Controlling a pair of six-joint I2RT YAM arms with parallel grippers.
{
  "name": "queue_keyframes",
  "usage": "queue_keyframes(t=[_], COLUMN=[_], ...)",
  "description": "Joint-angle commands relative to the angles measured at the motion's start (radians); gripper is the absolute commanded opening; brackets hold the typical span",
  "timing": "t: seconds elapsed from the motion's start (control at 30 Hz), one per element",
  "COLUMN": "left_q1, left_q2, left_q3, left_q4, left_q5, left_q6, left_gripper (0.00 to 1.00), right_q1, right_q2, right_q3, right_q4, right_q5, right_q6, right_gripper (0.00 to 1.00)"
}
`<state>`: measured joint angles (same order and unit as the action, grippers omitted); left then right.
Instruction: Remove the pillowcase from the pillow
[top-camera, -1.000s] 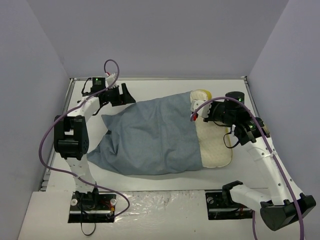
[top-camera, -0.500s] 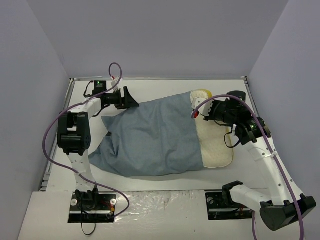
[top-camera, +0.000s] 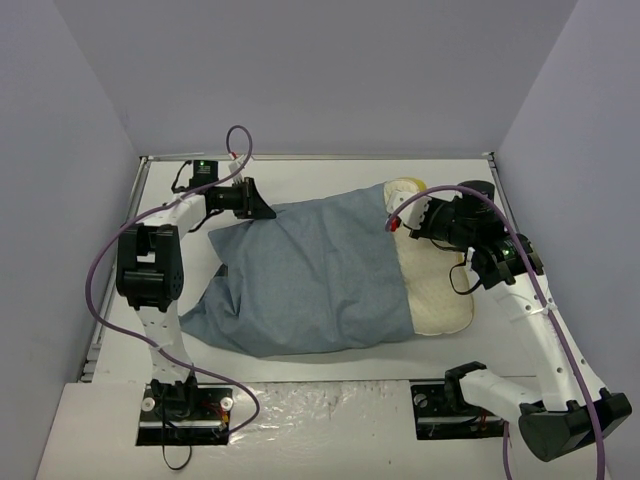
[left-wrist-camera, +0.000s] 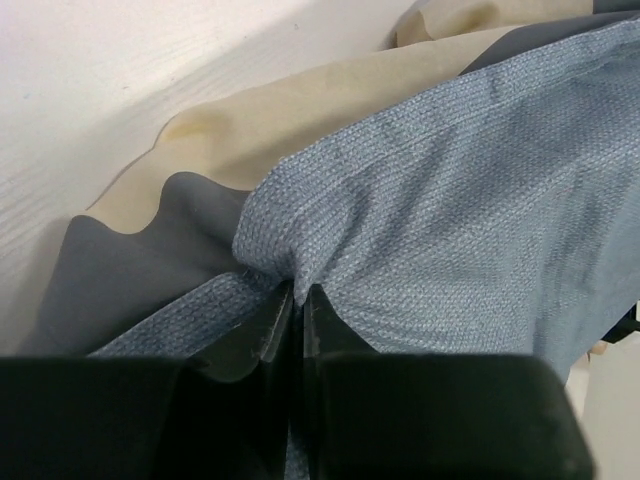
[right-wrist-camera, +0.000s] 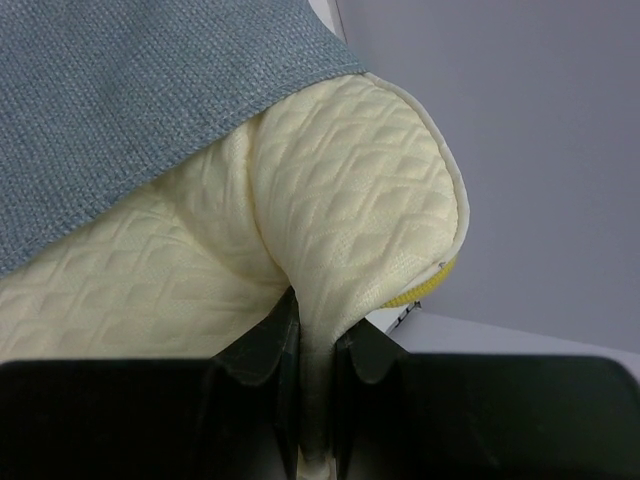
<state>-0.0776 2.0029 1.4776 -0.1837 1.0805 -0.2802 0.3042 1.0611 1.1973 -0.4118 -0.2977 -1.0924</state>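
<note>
The blue-grey pillowcase lies across the middle of the table and covers most of the cream pillow, whose right end sticks out. My left gripper is at the case's far edge, shut on a pinch of the blue-grey cloth; in the left wrist view grey and tan striped fabric shows just beyond the pinch. My right gripper is at the pillow's far right corner, shut on a fold of the quilted cream cover in the right wrist view. The case's hem lies over the pillow there.
The white table is walled by grey panels on the left, back and right. Purple cables loop from both arms. The arm bases sit at the near edge.
My left gripper moved right to the pillowcase's far edge and shut on the cloth. The pillow and my right gripper shifted slightly right.
</note>
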Motion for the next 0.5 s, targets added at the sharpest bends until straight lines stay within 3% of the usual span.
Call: queue_keyframes(t=[0.0, 0.13, 0.37, 0.47], left_q1=[-0.017, 0.009, 0.203, 0.262], left_q2=[-0.052, -0.11, -0.285, -0.358], left_q3=[0.05, 0.052, -0.023, -0.045], left_q4=[-0.017, -0.007, 0.303, 0.363], left_q5=[0.073, 0.021, -0.14, -0.218], left_q6=[0.013, -0.017, -0.249, -0.316], left_gripper=[0.02, 0.02, 0.02, 0.02], right_q1=[0.0, -0.004, -0.068, -0.134], right_q2=[-0.015, 0.006, 0.063, 0.082], right_q3=[0.041, 0.05, 0.122, 0.151], right_q4=[0.116, 0.148, 0.205, 0.235], right_q5=[0.0, 0.066, 0.109, 0.083], right_q6=[0.014, 0.058, 0.172, 0.222], right_gripper=[0.0, 0.0, 0.0, 0.0])
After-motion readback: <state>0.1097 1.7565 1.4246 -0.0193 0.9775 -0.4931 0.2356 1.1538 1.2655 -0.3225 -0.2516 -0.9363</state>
